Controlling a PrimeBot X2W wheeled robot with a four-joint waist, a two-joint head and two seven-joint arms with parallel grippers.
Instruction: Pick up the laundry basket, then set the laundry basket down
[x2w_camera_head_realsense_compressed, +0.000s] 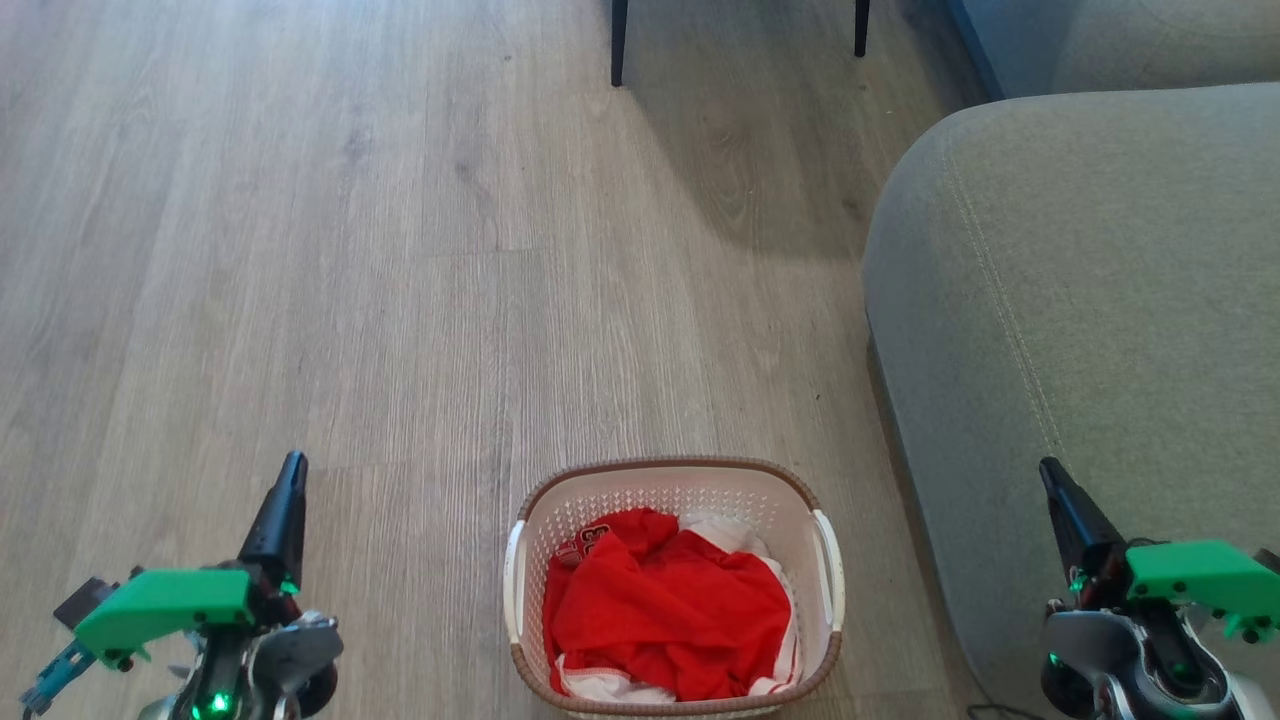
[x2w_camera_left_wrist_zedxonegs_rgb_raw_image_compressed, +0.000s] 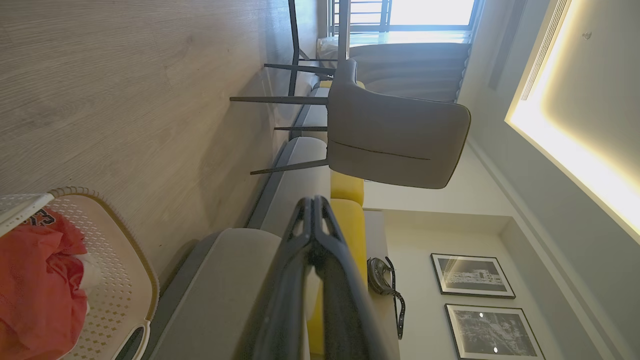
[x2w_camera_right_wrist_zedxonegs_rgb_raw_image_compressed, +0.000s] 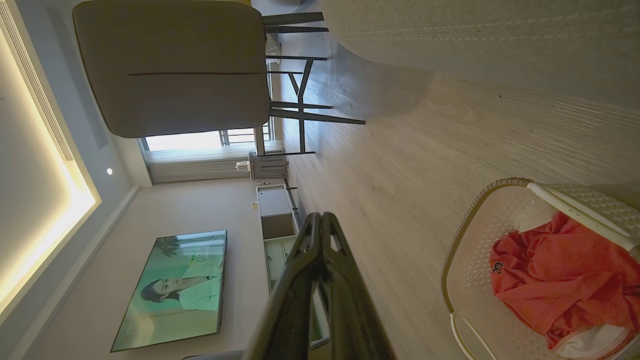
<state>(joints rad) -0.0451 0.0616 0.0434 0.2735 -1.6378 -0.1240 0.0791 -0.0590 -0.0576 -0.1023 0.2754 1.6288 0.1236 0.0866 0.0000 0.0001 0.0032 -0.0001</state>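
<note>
White plastic with a brown rim: your basket (x2w_camera_head_realsense_compressed: 670, 464) sits on the wood floor (x2w_camera_head_realsense_compressed: 400, 250) at bottom centre of the head view, its near edge almost at the frame's bottom; red cloth (x2w_camera_head_realsense_compressed: 670, 610) is heaped inside, white fabric showing under it.

Your left gripper (x2w_camera_head_realsense_compressed: 292, 465) is at lower left and your right gripper (x2w_camera_head_realsense_compressed: 1050, 472) at lower right, both well apart from the basket; in each wrist view the fingers are pressed tip to tip, so both are fully closed and hold nothing.

What I judge could go wrong:
- closed fingers cannot take a handle; bring them in like this and you push the basket along the floor instead of gripping it;
- the sofa (x2w_camera_head_realsense_compressed: 1080, 300) fills the right of the frame and stands near the basket's right handle (x2w_camera_head_realsense_compressed: 832, 580); your right gripper shows against its cushion, so a low or wide approach may scrape the upholstery or jam between sofa and basket;
- the left handle (x2w_camera_head_realsense_compressed: 514, 580) is thin and lies close to the wall; a finger may slide off it or catch in the perforations;
- an uneven lift tilts the basket and the loose cloth could spill;
- the basket sits low in the head view, so its near side is hard to judge; check the wrist views.
</note>
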